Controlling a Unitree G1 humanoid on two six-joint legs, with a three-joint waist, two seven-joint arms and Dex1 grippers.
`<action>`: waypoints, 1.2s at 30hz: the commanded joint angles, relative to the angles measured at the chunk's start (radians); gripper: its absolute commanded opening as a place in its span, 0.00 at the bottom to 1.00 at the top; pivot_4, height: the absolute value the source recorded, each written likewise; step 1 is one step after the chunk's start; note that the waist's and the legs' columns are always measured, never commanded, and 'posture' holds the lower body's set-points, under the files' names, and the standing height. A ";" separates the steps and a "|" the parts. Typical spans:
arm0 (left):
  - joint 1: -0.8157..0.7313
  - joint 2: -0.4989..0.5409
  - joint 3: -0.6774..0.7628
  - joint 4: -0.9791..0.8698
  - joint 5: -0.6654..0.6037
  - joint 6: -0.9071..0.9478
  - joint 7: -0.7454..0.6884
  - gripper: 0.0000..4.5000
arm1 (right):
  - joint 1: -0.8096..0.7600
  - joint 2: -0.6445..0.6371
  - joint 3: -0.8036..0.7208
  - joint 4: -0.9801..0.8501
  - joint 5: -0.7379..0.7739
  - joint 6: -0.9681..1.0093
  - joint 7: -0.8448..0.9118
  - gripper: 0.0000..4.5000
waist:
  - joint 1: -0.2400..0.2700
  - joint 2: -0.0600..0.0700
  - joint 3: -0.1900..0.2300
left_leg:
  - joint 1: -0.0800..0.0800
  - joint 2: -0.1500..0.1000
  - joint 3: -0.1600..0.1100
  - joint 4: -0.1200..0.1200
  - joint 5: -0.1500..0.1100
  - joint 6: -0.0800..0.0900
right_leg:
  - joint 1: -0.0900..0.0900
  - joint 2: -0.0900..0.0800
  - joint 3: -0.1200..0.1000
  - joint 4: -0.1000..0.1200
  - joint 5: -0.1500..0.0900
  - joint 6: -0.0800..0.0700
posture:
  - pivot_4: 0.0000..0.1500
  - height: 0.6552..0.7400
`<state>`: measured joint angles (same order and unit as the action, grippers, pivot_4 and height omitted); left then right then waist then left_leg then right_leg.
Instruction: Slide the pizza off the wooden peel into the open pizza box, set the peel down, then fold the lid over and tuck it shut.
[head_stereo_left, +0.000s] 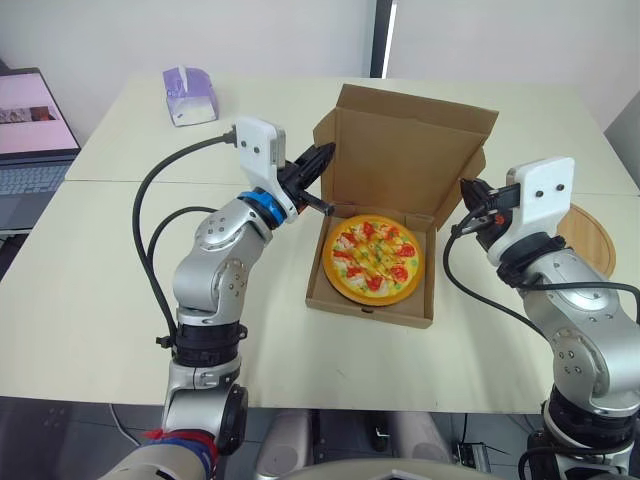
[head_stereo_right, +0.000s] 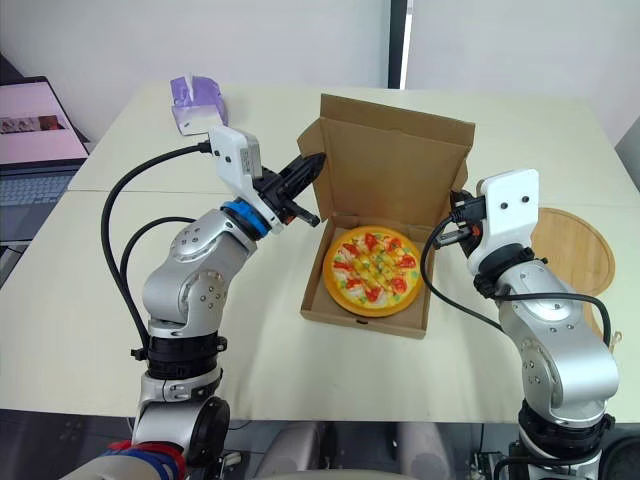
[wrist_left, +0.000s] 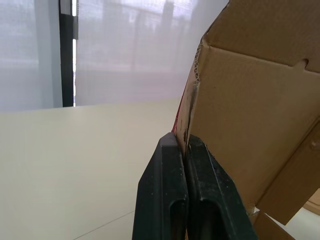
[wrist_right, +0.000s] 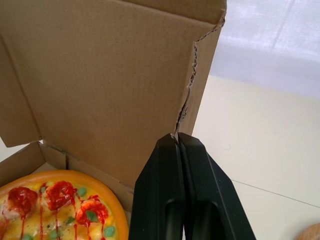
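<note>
In box (head_stereo_left: 370, 308), one pizza (head_stereo_left: 374, 259), lid (head_stereo_left: 410, 150) (left gripper (wrist_left: 183, 142), right gripper (wrist_right: 176, 137) pinching)

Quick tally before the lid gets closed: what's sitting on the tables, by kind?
pizza box: 1
pizza: 1
wooden peel: 1
purple tissue pack: 1
laptop: 1
Total: 5
</note>
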<state>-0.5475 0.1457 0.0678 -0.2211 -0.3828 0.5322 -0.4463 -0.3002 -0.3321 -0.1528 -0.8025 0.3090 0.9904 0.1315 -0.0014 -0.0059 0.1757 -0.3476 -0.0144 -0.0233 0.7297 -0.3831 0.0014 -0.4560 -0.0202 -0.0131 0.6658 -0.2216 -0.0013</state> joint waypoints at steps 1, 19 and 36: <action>0.026 -0.021 -0.037 -0.105 -0.018 -0.028 0.015 0.00 | -0.012 0.014 0.006 -0.039 0.020 -0.001 -0.001 0.01 | 0.000 0.000 0.000 | 0.000 0.000 0.000 0.000 0.000 0.000 | 0.000 0.000 0.000 0.000 0.000 0.000 | 1.00 0.82; 0.174 -0.061 -0.100 -0.138 0.028 -0.208 0.064 0.00 | 0.057 0.020 0.025 -0.048 0.030 -0.010 0.022 0.01 | 0.000 0.000 -0.001 | 0.001 0.000 0.000 0.000 0.000 0.000 | 0.001 0.000 0.000 0.000 0.000 0.000 | 1.00 0.82; 0.234 -0.085 -0.165 -0.152 0.082 -0.274 0.090 0.00 | 0.017 -0.105 -0.041 0.021 0.055 -0.056 0.122 0.01 | 0.003 0.000 -0.002 | 0.001 0.000 0.000 0.000 0.000 0.001 | 0.002 0.001 0.000 -0.001 0.000 0.000 | 1.00 0.82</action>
<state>-0.3094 0.0716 -0.0633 -0.3277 -0.3050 0.2730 -0.3563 -0.2640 -0.4295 -0.1793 -0.7593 0.3430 0.9530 0.2397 0.0018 -0.0063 0.1742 -0.3466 -0.0144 -0.0236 0.7298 -0.3834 0.0020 -0.4536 -0.0197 -0.0132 0.6650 -0.2215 -0.0011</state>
